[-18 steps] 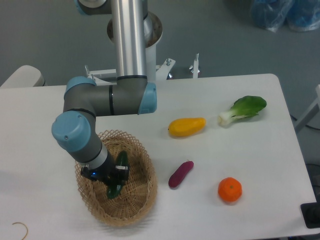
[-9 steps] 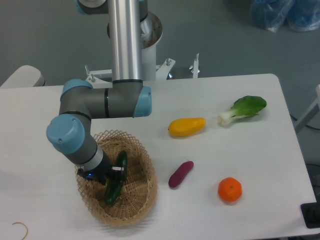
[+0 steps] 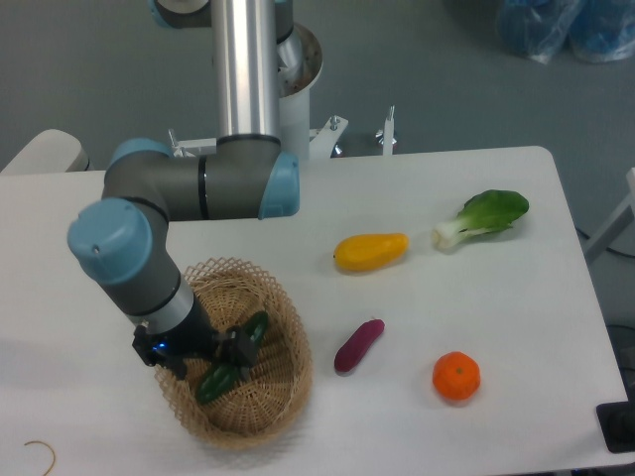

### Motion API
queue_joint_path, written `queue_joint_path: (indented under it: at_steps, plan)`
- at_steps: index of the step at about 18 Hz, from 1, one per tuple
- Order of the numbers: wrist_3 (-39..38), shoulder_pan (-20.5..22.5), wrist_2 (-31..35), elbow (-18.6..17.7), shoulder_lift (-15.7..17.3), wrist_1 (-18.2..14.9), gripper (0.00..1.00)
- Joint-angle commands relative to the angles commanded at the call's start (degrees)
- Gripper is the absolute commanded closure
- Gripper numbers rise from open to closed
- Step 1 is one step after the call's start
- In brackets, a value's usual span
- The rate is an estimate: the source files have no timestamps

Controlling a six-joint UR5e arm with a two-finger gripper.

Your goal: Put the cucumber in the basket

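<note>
The dark green cucumber (image 3: 255,328) lies slanted inside the light tan wicker basket (image 3: 294,369), its upper end toward the right rim and its lower end (image 3: 212,384) near the bottom. My gripper (image 3: 234,351) reaches down into the basket from the left. One dark finger (image 3: 241,346) crosses the middle of the cucumber, and the jaws are wide open. The other finger is in view left of the cucumber.
A purple eggplant-like piece (image 3: 358,344) lies just right of the basket. An orange (image 3: 456,376) sits to the front right, a yellow fruit (image 3: 370,251) in the middle, and a bok choy (image 3: 483,217) at the back right. The arm's elbow (image 3: 198,185) hangs above the basket.
The arm has swung left and higher. The cucumber has tipped from nearly upright to slanted and sunk deeper into the basket.
</note>
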Motion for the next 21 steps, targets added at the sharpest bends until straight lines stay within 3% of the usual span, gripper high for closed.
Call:
queue_joint_path:
  at_steps: [4, 9, 14, 17, 21]
  plan:
    - [11.43, 7.21, -1.05, -0.61, 4.48, -1.4, 0.0]
    - [33.91, 15.03, -2.19, -0.62, 8.09, -8.87, 0.0]
    - [55.02, 22.94, -5.17, -0.7, 9.5, -12.66, 0.0]
    - [60.32, 27.16, -10.62, -0.97, 11.61, -14.85, 0.0]
    - [61.56, 28.58, -12.57, -0.97, 11.7, -15.38, 0.0]
